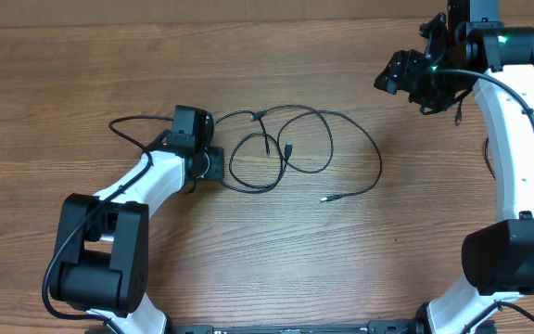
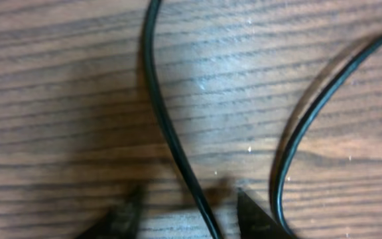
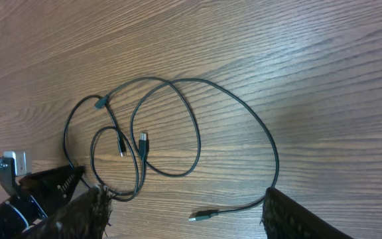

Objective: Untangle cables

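The cables (image 1: 286,148) are thin black cords lying in overlapping loops on the wood table, mid-table. Small plug ends show at the centre (image 1: 287,147), at the top (image 1: 260,115) and at the lower right (image 1: 327,199). My left gripper (image 1: 213,165) is low at the loops' left edge. In the left wrist view it (image 2: 188,202) is open, with one cord (image 2: 168,126) running between its fingertips and another cord (image 2: 304,126) just to the right. My right gripper (image 1: 404,79) is raised at the far right, open and empty (image 3: 184,219), looking down on the loops (image 3: 171,126).
The left arm's own thin black cable (image 1: 123,125) curls in the air left of the left gripper. Another dark cable (image 1: 488,153) hangs beside the right arm. The left gripper's tip (image 3: 42,189) shows at the lower left of the right wrist view. Bare wood table (image 1: 387,260) surrounds the loops.
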### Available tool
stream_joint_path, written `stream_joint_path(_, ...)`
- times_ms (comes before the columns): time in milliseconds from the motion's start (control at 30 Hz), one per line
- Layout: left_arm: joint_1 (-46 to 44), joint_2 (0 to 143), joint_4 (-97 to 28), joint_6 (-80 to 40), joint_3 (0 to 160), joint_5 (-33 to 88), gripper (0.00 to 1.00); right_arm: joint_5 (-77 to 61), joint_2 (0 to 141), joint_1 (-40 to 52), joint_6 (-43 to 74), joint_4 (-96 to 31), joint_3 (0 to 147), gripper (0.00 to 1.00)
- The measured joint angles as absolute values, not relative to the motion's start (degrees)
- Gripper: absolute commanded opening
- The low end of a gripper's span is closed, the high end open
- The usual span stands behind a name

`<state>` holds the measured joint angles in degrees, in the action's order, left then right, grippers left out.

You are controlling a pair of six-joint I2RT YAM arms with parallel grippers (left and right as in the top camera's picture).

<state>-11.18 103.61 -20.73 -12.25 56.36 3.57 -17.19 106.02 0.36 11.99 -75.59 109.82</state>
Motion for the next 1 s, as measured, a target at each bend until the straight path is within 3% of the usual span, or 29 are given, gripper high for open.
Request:
stream_joint_path(67,-11.16,103.61,-20.78,-12.29,56.23,3.36,0.05,-17.21,106.02,0.38,11.99,-75.64,109.82,0.72)
stream_joint_path(433,-9.78,102.21,-30.92,-14.59,57.41,1.48,0.04,-17.19,106.02,0.38,11.97,-75.61,109.82,0.72)
stream_joint_path(767,1.91,85.78,-40.62,-17.61,62.70,-7.60,0.04,-17.08,106.02,0.86,11.94,-75.64,109.80,0.72)
stream_joint_path(1000,4.58,83.20,-42.33,-21.10,63.05,-2.94,0.04,-16.91,106.02,3.92,11.05,-73.87,104.64,0.73)
